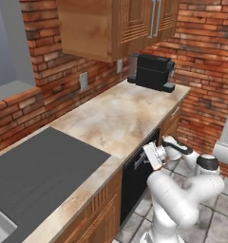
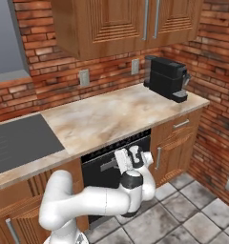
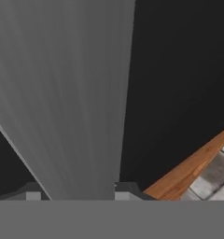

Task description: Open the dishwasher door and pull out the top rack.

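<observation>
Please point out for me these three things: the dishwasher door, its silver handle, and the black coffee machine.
dishwasher door [image 2: 103,178], right base view, on the black panel left of the arm.
handle [image 3: 81,102], hand view, on the middle of the grey bar.
coffee machine [image 2: 165,78], right base view, on its black body.

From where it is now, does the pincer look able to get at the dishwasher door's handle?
Probably yes. The pincer is right up against the handle on the dishwasher door, the bar running up between its fingertips. Nothing sits between them. Whether it has gripped the bar is unclear.
</observation>
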